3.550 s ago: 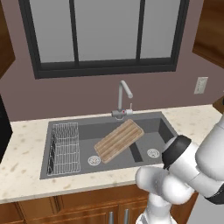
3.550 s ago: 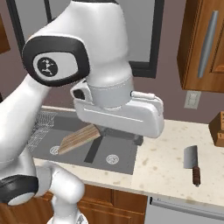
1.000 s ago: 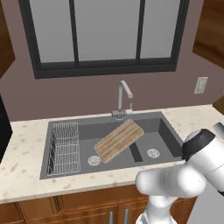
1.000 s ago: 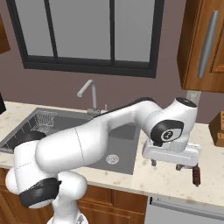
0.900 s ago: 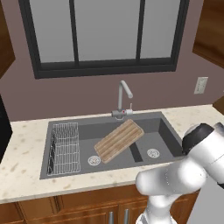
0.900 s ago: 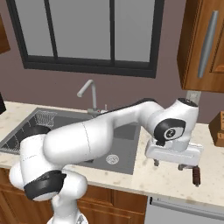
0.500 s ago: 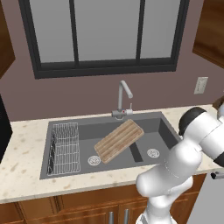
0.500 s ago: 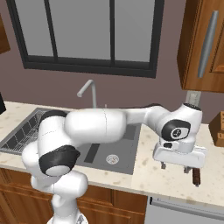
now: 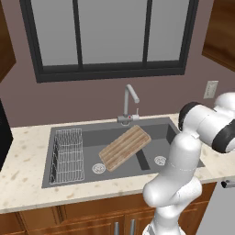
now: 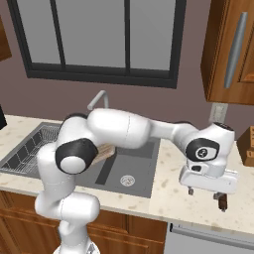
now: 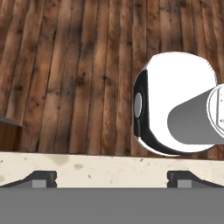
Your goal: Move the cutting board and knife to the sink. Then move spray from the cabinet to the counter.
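The cutting board (image 9: 125, 148) lies slanted in the sink (image 9: 78, 134), across the divider between the two basins; a sliver of the cutting board (image 10: 102, 151) shows behind the arm. In the right base view my gripper (image 10: 204, 194) hangs open just above the counter (image 10: 171, 198), right of the sink (image 10: 126, 173). The dark handle of the knife (image 10: 222, 202) sticks out under the hand's right end; its blade is hidden. In the hand view both fingertips (image 11: 41, 178) stand wide apart over the counter (image 11: 109, 168) edge. The cabinet (image 10: 223, 74) door is closed, so the spray is hidden.
A curved faucet (image 9: 130, 103) rises behind the sink and a wire rack (image 9: 68, 153) takes up the left end of its left basin. A wall outlet (image 10: 218, 113) and a brown box (image 10: 246, 146) sit near the hand. The hand view looks past the counter edge to a plank floor (image 11: 65, 78).
The arm has swung further right and the hand has settled lower over the knife, covering its blade. The cutting board stays put in the sink. The jaws stay open.
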Controlling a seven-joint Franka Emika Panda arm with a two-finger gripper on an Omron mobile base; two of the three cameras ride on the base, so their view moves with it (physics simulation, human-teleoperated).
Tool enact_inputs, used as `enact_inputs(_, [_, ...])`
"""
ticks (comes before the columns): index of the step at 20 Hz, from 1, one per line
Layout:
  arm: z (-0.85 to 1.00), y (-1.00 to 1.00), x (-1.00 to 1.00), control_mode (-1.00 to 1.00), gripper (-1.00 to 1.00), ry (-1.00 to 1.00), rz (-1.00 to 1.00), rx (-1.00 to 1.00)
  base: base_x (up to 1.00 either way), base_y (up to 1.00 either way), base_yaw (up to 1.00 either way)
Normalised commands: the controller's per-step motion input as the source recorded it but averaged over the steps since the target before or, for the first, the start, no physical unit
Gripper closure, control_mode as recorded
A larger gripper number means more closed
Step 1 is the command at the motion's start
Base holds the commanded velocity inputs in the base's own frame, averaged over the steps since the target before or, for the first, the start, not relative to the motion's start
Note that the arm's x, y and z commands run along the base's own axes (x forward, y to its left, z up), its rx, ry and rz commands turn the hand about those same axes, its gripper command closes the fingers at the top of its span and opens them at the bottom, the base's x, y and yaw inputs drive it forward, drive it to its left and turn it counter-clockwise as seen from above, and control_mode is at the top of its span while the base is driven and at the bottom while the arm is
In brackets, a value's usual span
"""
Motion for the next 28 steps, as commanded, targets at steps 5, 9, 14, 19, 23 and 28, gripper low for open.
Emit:
enact_inputs(5, [-0.29,-0.14,0.22,-1.0,-1.0,0.0,0.0,0.01,0.0,0.0,0.0])
enact_inputs(9, [-0.21,-0.05,0.22,-1.0,-1.0,0.0,0.0,0.0,0.0,0.0,0.0])
enact_inputs(14, [-0.06,0.0,0.2,-1.0,-1.0,-0.01,0.0,0.0,0.0,0.0,0.0])
enact_inputs(19, [-0.21,0.0,0.12,-1.0,-1.0,0.0,0.0,-0.02,0.0,0.0,0.0])
enact_inputs(23, [-0.46,0.03,0.01,-1.0,-1.0,0.0,-0.02,-0.07,0.0,0.0,0.0])
enact_inputs(28, [-0.46,0.01,0.0,-1.0,-1.0,-0.02,-0.05,-0.04,0.0,0.0,0.0])
